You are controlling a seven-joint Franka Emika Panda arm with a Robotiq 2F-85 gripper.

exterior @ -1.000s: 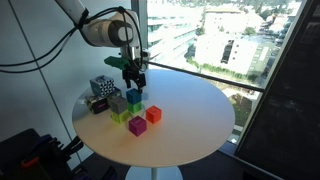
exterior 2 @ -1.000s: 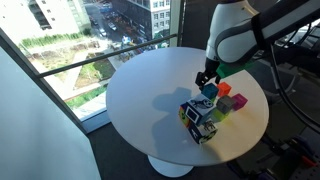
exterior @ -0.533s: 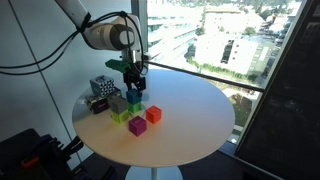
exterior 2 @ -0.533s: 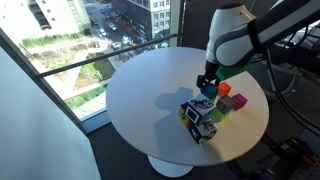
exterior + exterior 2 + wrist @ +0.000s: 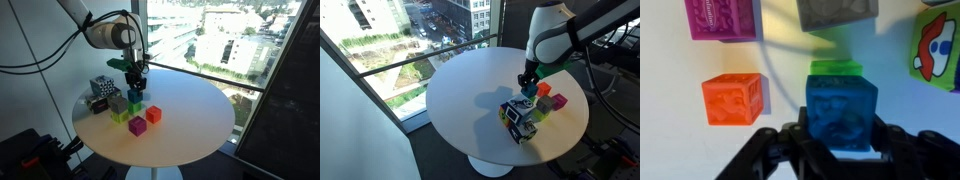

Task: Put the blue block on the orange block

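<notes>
The blue block (image 5: 843, 108) is a teal cube clamped between my gripper's (image 5: 843, 132) two black fingers, which press on its left and right faces. It stands directly over a green block (image 5: 836, 68); I cannot tell whether the two touch. The orange block (image 5: 732, 98) lies on the white table to the blue block's left in the wrist view, apart from it. In an exterior view the gripper (image 5: 133, 88) points straight down onto the blue block (image 5: 133, 96), with the orange block (image 5: 153, 114) a short way in front of it.
A magenta cube (image 5: 720, 18), a grey cube (image 5: 837, 10) and a patterned cube (image 5: 937, 45) lie round the gripper. All the cubes are clustered on one side of the round white table (image 5: 190, 115). A window with a railing runs behind the table.
The jaws have shut on the blue block. The arm has hardly moved and the other blocks lie as before.
</notes>
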